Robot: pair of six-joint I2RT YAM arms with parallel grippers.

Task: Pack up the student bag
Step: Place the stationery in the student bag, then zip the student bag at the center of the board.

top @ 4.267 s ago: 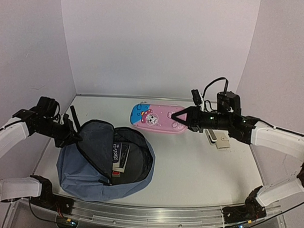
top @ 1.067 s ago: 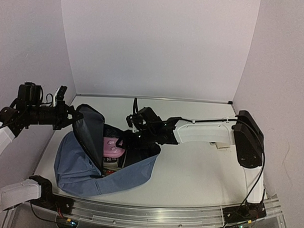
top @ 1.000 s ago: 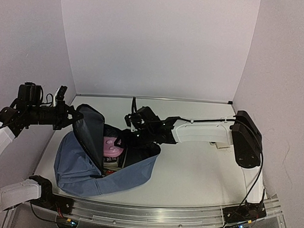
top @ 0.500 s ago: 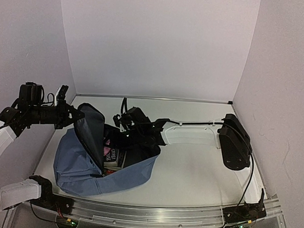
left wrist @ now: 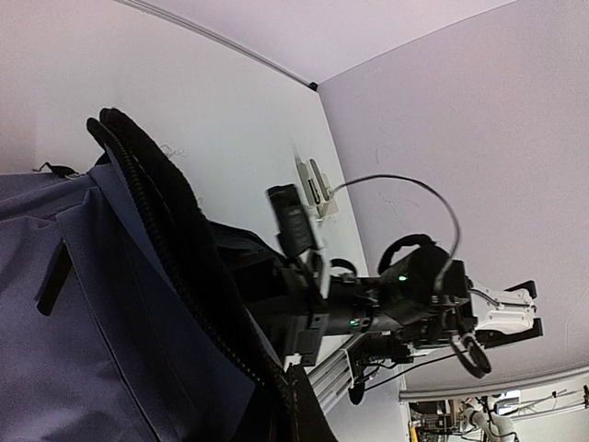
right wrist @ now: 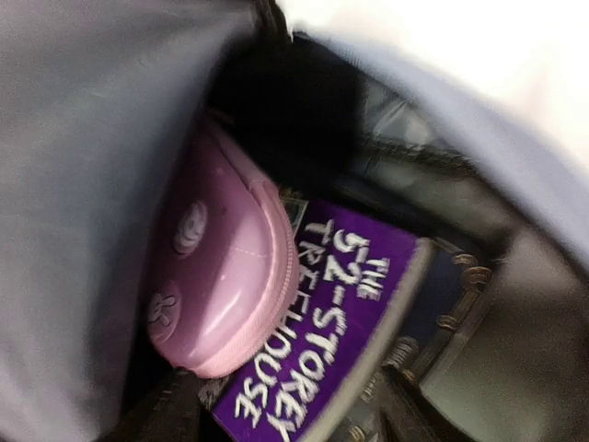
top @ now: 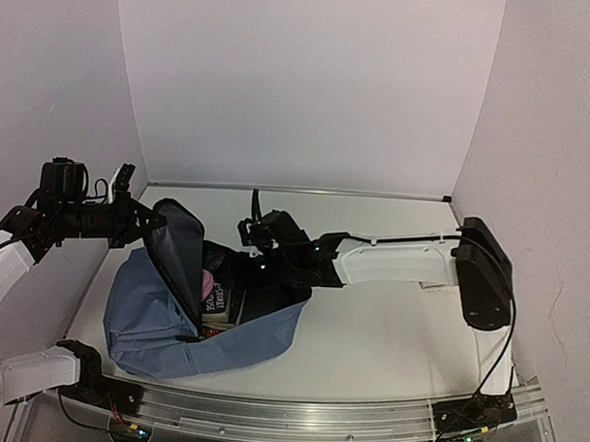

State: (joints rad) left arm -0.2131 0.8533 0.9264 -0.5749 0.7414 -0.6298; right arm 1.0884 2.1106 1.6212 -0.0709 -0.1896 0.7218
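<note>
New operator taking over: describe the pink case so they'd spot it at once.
On the left of the table lies a big blue bag, flap raised. Inside its open mouth, the pink case lies beside a purple book. It's the only pink, rounded thing there.

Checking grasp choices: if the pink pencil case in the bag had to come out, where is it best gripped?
Probably pinch the pencil case across its rounded seam edge, the one overlapping the purple book, coming in through the bag's open mouth from the book side. Its other edge is tucked against the lining, leaving a finger little room.
</note>
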